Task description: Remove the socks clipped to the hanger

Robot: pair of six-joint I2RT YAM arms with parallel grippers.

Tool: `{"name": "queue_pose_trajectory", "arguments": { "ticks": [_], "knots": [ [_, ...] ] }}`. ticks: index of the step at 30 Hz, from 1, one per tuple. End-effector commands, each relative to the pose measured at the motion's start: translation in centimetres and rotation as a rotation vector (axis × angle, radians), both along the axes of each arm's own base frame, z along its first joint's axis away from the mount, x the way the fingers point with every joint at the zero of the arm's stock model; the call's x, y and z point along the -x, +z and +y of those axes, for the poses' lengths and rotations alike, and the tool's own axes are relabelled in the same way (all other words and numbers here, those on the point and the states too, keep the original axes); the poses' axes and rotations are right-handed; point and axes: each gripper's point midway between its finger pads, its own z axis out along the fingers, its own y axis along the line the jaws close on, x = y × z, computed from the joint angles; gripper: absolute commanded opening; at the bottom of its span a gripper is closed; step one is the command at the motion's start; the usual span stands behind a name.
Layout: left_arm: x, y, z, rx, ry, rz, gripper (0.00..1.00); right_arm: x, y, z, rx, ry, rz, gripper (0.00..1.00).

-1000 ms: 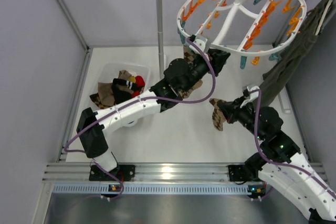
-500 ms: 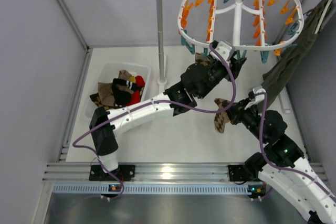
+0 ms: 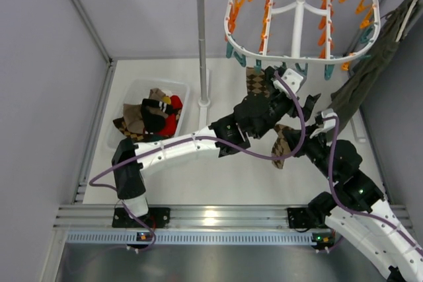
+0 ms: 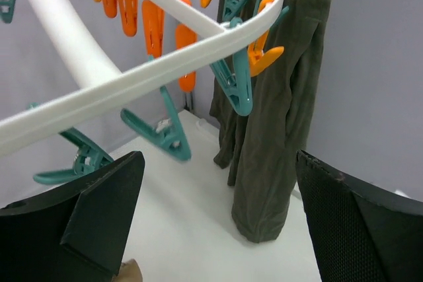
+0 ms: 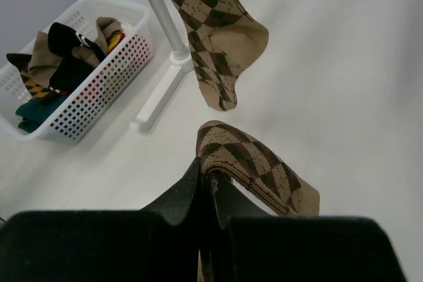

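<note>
The right claw (image 5: 205,171) is clenching an argyle sock (image 5: 261,171) at mid-frame, while the left claw (image 4: 218,196) is hanging released, fingers wide, under the hanger (image 4: 132,87) (a second sock (image 5: 211,31) is dangling upper-centre).

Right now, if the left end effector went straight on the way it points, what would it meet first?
Probably the hanging olive garment, after passing under the teal clips on the hanger; depth is unclear, so a clip could come first.

Grey walls (image 3: 59,64), white tabletop (image 3: 218,176).
</note>
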Motion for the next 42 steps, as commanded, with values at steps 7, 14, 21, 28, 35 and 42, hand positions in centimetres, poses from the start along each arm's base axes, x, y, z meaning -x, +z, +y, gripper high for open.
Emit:
{"name": "queue_pose_trajectory", "arguments": {
  "ticks": [7,14,21,28,35,42],
  "knots": [
    [1.6,0.0,9.3,-0.036,0.259,0.089,0.98,0.4,1.0,2.8,-0.042,0.149,-0.020,0.00],
    [0.3,-5.0,19.9,-0.078,0.604,0.264,0.98,1.0,2.4,8.1,-0.116,0.419,-0.027,0.00],
    [-1.7,-9.5,34.1,-0.032,0.859,0.464,0.99,0.2,4.3,13.3,-0.186,0.559,-0.061,0.00],
    [-0.8,-10.6,42.5,0.037,1.047,0.520,0.99,-0.4,7.3,20.2,-0.181,0.637,-0.097,0.00],
    [1.6,-8.4,45.0,0.071,1.031,0.502,0.99,-2.3,9.5,26.4,-0.252,0.659,-0.101,0.00],
    [3.9,-6.6,47.5,0.080,1.019,0.460,0.98,-5.5,11.4,33.5,-0.236,0.703,-0.095,0.00]
  ]
}}
